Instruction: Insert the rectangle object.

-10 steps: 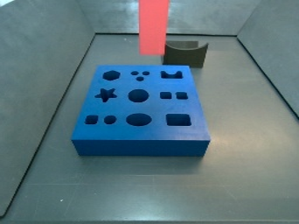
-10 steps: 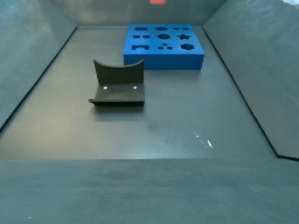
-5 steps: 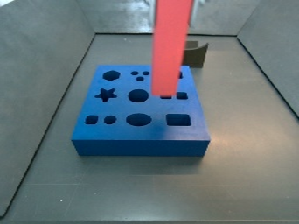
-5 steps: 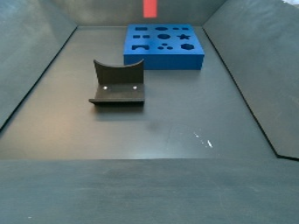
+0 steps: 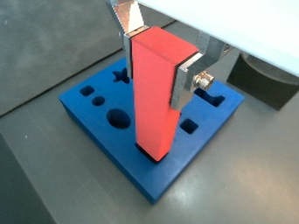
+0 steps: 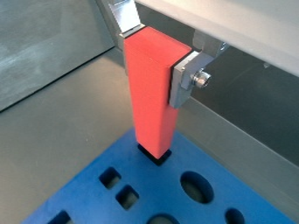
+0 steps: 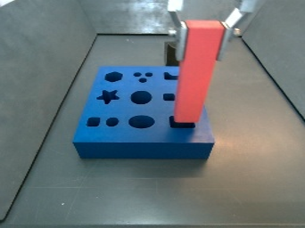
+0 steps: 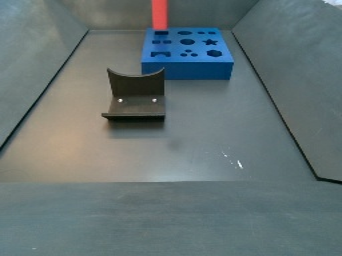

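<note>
Rectangle object [image 7: 195, 71], a tall red-salmon bar, is standing upright right of centre in a side view, its lower end just above the rectangular hole [image 7: 183, 122] at the near right corner of the blue board [image 7: 143, 142]. In both wrist views the bar [image 5: 156, 92] [image 6: 155, 86] is just above a dark opening in the board. The gripper [image 5: 159, 44] is clamping the bar's upper end, one silver finger [image 5: 128, 15] pressing one face and the other finger [image 5: 187, 77] pressing the opposite face. The board is showing other cutouts, among them a star [image 7: 109, 96] and circles [image 7: 142, 96]. In a side view only the bar's red lower part [image 8: 158, 14] is showing at the top edge, behind the board [image 8: 189, 52]. A dark grey curved block [image 8: 134, 96] is lying well apart from the board on the grey floor [image 8: 201, 140], left of centre.
</note>
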### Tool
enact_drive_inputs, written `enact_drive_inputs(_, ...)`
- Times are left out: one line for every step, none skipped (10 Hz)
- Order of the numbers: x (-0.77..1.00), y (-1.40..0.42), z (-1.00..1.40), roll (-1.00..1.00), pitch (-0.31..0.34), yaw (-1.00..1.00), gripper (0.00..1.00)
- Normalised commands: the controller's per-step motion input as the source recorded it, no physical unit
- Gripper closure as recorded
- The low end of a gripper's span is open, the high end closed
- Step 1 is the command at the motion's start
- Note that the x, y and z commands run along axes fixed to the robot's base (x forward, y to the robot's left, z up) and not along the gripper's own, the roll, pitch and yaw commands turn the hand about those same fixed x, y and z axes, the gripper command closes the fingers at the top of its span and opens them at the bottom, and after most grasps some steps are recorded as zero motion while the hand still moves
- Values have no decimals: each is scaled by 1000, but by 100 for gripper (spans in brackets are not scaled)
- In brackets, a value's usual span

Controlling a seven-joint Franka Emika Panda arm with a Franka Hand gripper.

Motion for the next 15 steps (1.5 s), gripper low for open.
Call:
enact_drive_inputs(0,-31,-260,97,-13,34,100)
enact_drive_inputs(94,-9,-303,104,0,0,100)
enact_drive_inputs(0,0,-266,117,0,0,100)
enact_drive_inputs(-123,0,-240,39,-4,0,100)
enact_drive_inputs(-69,0,-231,24,-3,0,100)
enact_drive_inputs(-177,0,-237,24,-24,0,100)
enact_drive_inputs(-191,0,-229,14,-36,0,100)
enact_drive_inputs(-77,0,-243,16,-20,0,100)
enact_drive_inputs(0,0,-249,14,-11,0,100)
enact_drive_inputs(0,0,-297,13,-1,0,100)
enact_drive_inputs(20,-60,-403,70,-6,0,100)
enact_drive_inputs(134,-80,-463,63,0,0,100)
enact_drive_inputs(143,-63,-406,70,0,0,100)
enact_drive_inputs(137,-46,-371,77,0,0,100)
enact_drive_inputs(69,0,-289,9,0,0,100)
